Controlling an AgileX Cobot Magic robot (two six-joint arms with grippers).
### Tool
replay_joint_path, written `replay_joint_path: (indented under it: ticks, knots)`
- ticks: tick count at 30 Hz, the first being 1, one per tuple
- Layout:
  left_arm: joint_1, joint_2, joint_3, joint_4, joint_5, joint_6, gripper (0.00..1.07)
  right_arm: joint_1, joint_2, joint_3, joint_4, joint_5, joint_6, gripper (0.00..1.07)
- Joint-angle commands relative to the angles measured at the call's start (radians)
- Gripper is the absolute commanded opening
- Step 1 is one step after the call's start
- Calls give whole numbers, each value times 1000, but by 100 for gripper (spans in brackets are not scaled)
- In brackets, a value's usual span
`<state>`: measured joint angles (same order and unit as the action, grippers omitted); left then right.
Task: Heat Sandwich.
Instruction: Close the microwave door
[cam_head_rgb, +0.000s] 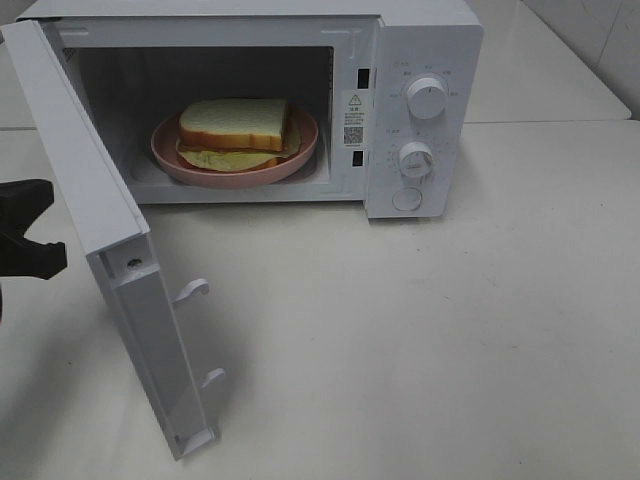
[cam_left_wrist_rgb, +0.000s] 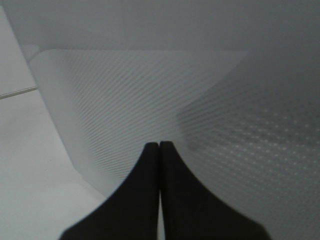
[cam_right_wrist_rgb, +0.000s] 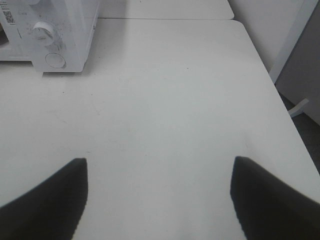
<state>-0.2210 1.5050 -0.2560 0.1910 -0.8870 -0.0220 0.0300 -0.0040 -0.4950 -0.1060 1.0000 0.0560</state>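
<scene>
Sandwich (cam_head_rgb: 235, 125) sits on the plate (cam_head_rgb: 165, 150) inside the microwave (cam_head_rgb: 425, 50), door (cam_head_rgb: 105, 240) standing wide. My left tool (cam_left_wrist_rgb: 159, 147), pinched together and empty, is close behind the door's outer face. My right tool (cam_right_wrist_rgb: 160, 162) gapes, empty, over the tabletop (cam_right_wrist_rgb: 165, 90), well apart from the microwave's corner.

**Setting:** indoor test bench laid out as a kitchen corner. It looks more like a lab or workroom than a lived-in home.

**Evidence:**
- White table (cam_head_rgb: 450, 330), smooth and matte. A second table (cam_head_rgb: 550, 80) of the same kind is butted against its far side, with the seam showing.
- White microwave (cam_head_rgb: 450, 150), a countertop model with two dials. Its door (cam_head_rgb: 110, 250) is swung wide open.
- Pink plate (cam_head_rgb: 240, 178) inside the microwave, carrying a sandwich (cam_head_rgb: 235, 122).
- Pale tiled wall (cam_head_rgb: 600, 35) at the far right corner.
- Dark floor (cam_right_wrist_rgb: 306, 145) past the table's edge, with a white post (cam_right_wrist_rgb: 295, 35) standing there.

**Furnishing:** sparse, uniform white, even indoor light.
</scene>
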Motion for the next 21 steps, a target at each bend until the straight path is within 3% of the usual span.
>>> replay_joint_path:
  ticks: [1,7,15,21]
  knots:
    - [-50,47,-27,1,-53,-5,0,-8,-28,-1,-1,-6,-11,76]
    - [-120,103,-60,-24,-85,-5,0,-8,-28,-1,-1,-6,-11,76]
    - [-278,205,-179,-231,-85,-1,0,-8,-28,-1,-1,-6,-11,76]
    - [-335,243,-251,-315,-77,3,0,-8,-28,-1,-1,-6,-11,76]
